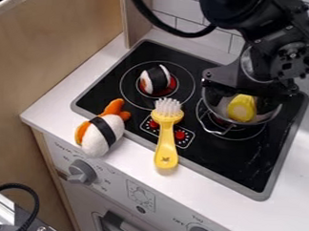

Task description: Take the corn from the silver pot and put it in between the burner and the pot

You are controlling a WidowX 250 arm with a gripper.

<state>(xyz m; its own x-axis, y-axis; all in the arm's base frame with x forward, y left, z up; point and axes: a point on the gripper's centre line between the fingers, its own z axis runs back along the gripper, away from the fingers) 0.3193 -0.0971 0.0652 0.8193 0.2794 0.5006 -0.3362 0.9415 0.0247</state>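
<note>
Where pot opens, corn (yellow) lies.

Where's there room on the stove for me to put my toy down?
The biggest bare patch of black stovetop is below the silver pot, right of the yellow brush. A thinner strip runs between the pot and the burner holding the sushi toy. The pot is crowded: corn inside, gripper above.
</note>
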